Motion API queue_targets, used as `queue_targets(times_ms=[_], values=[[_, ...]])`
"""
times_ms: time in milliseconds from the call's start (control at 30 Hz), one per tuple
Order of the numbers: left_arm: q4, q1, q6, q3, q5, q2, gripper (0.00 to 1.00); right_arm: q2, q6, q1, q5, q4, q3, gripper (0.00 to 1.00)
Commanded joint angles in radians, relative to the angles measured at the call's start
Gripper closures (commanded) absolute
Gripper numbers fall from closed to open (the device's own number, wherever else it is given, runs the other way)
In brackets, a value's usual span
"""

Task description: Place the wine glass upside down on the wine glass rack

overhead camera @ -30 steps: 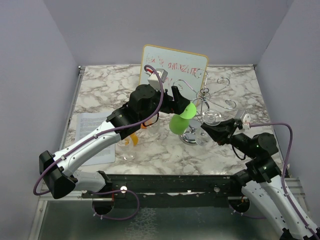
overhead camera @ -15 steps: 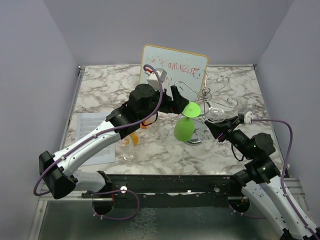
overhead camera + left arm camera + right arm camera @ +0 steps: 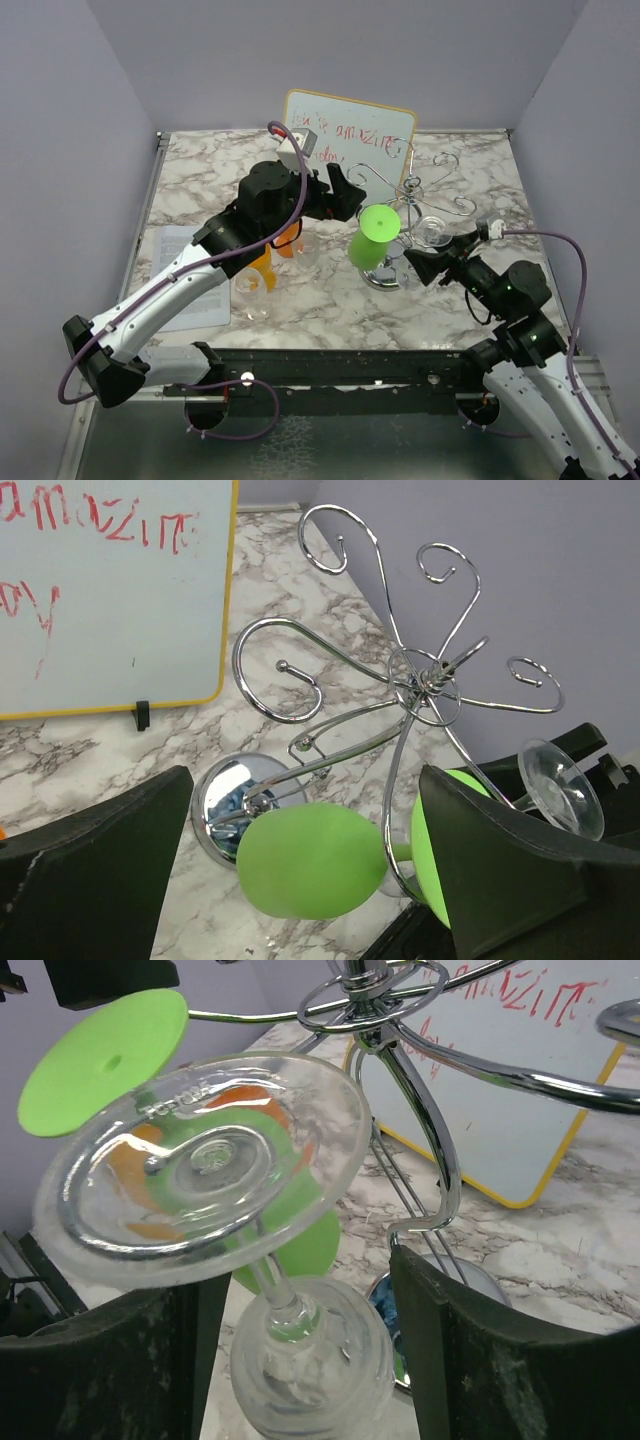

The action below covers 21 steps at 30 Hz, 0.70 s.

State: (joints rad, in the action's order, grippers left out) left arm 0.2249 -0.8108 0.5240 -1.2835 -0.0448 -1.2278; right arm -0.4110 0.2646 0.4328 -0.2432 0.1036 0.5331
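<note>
- Top external view: the wine glass rack point(image 3: 408, 205) stands on the marble tabletop point(image 3: 200, 180) between the two arms. A green wine glass point(image 3: 368, 245) is on its left side, tilted, with its foot up and bowl down.
- Left wrist view: the left tool point(image 3: 305, 780) is spread wide and grips nothing. The green wine glass's stem appears caught in a wire arm just ahead of it.
- Right wrist view: a clear wine glass point(image 3: 205, 1160) is also inverted, its foot tipped toward the camera. The right tool point(image 3: 292, 1275) stands parted on either side of the stem without touching it, so it grasps nothing.
- I cannot tell whether the clear foot is fully seated on a scroll arm, because wire and foot overlap.
- Step, as I judge it: this is the letting-go stage, with both glasses apparently hung.
- The next move calls for backing each tool straight out, slowly, clear of the feet and curled arms. A nudge could swing a glass off its hook.
</note>
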Motion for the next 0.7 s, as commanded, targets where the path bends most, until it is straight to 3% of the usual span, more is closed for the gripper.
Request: queue_targets(times_ms=[0,133,300,467,600,667], values=[[0.046,0.010,-0.043,-0.038,-0.021,0.052,0.03,0.070,0.027,0.000,0.016,0.113,0.060,0.28],[0.086,0.013,-0.066,-0.042,-0.073,0.077,0.02,0.131,0.029,0.001,0.054,0.221,0.111,0.27],[0.130,0.015,-0.043,-0.010,-0.149,0.119,0.02,0.208,0.021,0.001,0.216,0.397,0.206,0.27],[0.196,0.016,0.008,0.051,-0.206,0.157,0.03,0.247,0.005,0.001,0.238,0.489,0.297,0.27],[0.240,0.016,0.025,0.094,-0.254,0.177,0.11,0.273,-0.005,0.002,0.253,0.506,0.339,0.27],[0.251,0.016,0.023,0.107,-0.272,0.178,0.24,0.276,0.008,0.001,0.299,0.505,0.360,0.28]])
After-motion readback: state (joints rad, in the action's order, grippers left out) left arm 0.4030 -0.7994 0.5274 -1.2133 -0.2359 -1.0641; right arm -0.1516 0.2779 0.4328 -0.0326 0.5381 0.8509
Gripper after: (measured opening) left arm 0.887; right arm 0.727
